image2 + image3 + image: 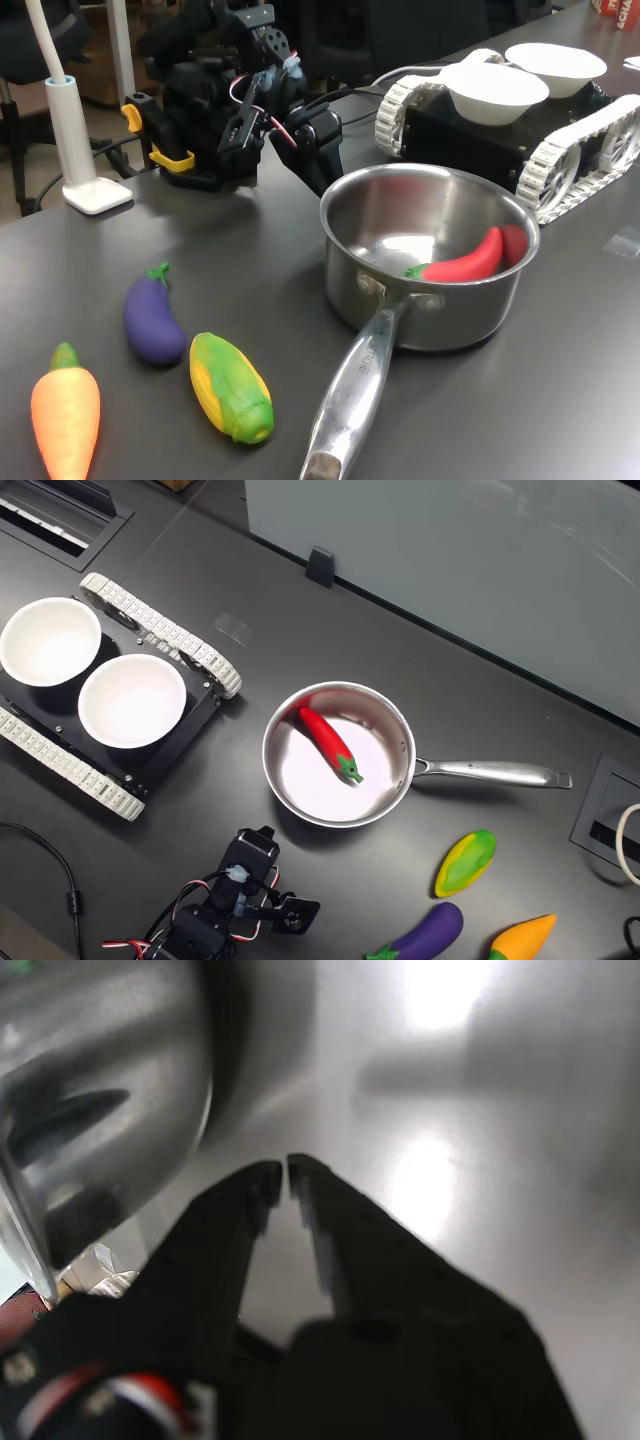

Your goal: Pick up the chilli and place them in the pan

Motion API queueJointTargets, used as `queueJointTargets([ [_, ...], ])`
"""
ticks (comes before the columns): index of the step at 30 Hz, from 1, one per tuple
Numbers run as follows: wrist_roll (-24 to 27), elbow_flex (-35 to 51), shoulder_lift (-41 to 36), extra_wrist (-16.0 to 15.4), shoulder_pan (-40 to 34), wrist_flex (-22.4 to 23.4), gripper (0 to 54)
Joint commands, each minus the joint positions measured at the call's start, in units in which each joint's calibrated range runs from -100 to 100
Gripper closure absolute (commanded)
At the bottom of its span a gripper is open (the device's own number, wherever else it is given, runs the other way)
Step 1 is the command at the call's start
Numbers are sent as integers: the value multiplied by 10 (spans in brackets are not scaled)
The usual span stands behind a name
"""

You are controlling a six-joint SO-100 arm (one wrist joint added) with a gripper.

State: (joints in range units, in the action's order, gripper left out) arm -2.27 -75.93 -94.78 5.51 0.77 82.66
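Wrist view imagery showed the jaws [279, 1172] pressed almost together, with only a thin gap at the tips and nothing held between them. The curved steel wall of the pan [110, 1100] was seen just beside them, above the shiny grey surface [520, 1190].

In both exterior views the arm was folded back clear of the pan [430, 250], near its rim on the first exterior view's left. This posture was judged consistent with a completed release, as no object was carried.

The chilli [465, 262] was located inside the pan, lying on the base with its red body leaning against the inner wall on the first exterior view's right and its green cap pointing toward the middle. In the second exterior view the chilli [330, 744] was seen lying diagonally across the pan floor. No other item was contained in the pan. The placement was judged to be done.

Two white bowls [90, 675] were carried on a tracked vehicle [150, 630] at the second exterior view's left; both were seen empty. The eggplant [152, 318], corn [232, 387] and carrot [66, 415] were left on the surface near the handle [350, 400], well apart from the jaws.
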Motion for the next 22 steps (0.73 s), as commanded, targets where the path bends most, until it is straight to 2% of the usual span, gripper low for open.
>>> queueJointTargets([
  [1, -1, 12, -7, -6, 19, -22, 536],
  [22, 4, 13, -7, -6, 23, -21, 536],
])
